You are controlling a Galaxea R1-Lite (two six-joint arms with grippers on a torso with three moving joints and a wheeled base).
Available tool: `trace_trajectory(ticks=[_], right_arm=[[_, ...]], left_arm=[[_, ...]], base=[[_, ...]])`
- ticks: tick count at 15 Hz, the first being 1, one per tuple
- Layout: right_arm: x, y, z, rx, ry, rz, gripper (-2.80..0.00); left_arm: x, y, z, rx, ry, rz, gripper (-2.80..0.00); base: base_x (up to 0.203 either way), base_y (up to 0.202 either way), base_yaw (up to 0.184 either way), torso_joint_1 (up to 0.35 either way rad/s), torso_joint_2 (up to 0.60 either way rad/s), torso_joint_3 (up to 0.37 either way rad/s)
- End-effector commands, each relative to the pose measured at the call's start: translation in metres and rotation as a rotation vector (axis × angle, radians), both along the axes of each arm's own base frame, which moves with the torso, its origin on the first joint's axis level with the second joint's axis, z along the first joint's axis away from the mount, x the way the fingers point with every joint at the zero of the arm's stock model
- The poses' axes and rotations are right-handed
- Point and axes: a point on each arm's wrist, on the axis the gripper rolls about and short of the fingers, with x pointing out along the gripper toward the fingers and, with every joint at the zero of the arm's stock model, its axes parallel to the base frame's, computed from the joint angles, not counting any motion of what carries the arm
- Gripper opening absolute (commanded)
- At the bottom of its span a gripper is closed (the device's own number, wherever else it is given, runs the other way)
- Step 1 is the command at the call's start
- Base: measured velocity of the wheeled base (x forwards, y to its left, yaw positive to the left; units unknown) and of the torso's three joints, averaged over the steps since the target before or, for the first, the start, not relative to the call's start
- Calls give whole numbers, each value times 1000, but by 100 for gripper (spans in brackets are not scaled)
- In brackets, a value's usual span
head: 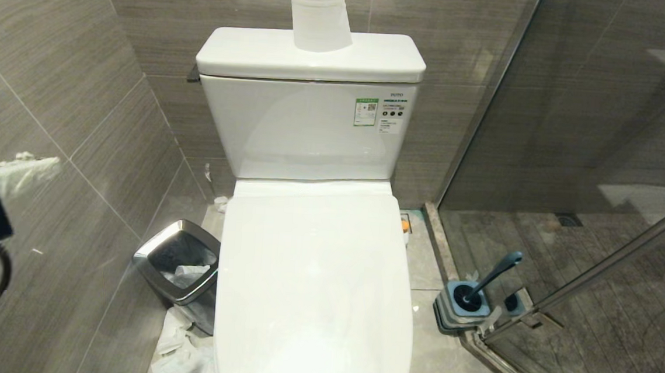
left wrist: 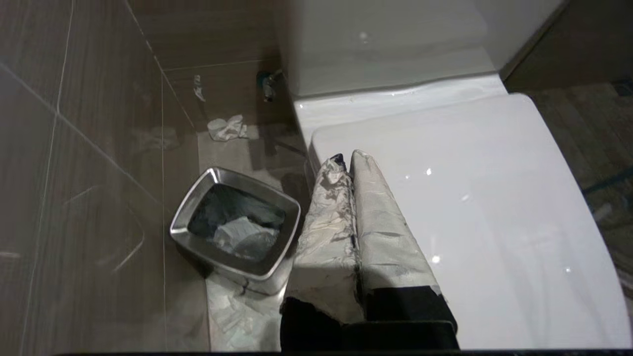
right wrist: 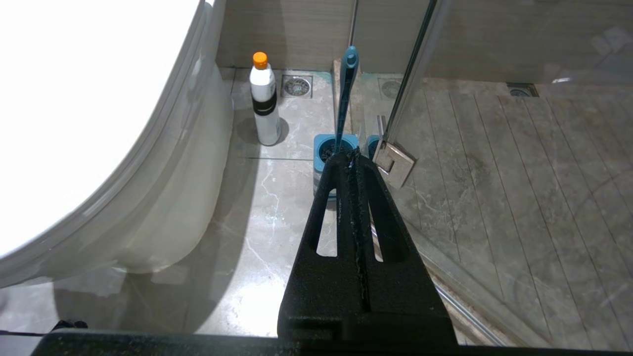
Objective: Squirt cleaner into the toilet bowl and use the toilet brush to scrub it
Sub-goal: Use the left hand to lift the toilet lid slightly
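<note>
The toilet bowl is hidden under its closed white lid (head: 314,279), in front of the stickered tank (head: 307,126). The toilet brush (head: 493,274) stands with its teal handle leaning in a grey-blue holder (head: 464,307) on the floor to the right. My left gripper (left wrist: 347,159) is shut with nothing in it. Its pale wrapped fingers hover well to the left of the lid. My right gripper (right wrist: 350,155) hangs low, shut and empty, pointing at the brush handle (right wrist: 346,94) and holder (right wrist: 329,148). No cleaner liquid shows. A white bottle with an orange cap (right wrist: 264,104) stands by the toilet base.
A chrome-rimmed waste bin (head: 177,266) sits left of the toilet, with crumpled paper (head: 181,345) on the floor beside it. A toilet roll (head: 320,16) stands on the tank. The glass shower door (head: 603,170) and its hinge (right wrist: 393,163) close off the right. The tiled wall is near on the left.
</note>
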Motion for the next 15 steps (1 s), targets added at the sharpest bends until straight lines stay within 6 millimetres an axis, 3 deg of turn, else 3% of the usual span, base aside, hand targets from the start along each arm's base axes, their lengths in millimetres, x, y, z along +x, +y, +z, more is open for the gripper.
trace_trajectory(ticks=[1, 5, 8, 13, 15], right_arm=[[0, 0, 0, 0, 2, 1, -280], [0, 0, 0, 0, 1, 1, -280], [0, 0, 0, 0, 1, 1, -280], [0, 0, 0, 0, 1, 1, -280], [0, 0, 0, 0, 1, 1, -280]], left_arm=[[59, 5, -18, -9, 73, -7, -280], [95, 33, -49, -110, 202, -122, -280], [111, 53, -70, -243, 280, -286, -280], [127, 63, -114, -373, 428, -405, -280], [124, 63, -139, -418, 494, -421, -280]], base=[[0, 0, 0, 0, 0, 0], [0, 0, 0, 0, 0, 0], [0, 0, 0, 0, 0, 0], [0, 0, 0, 0, 0, 0], [0, 0, 0, 0, 0, 0]])
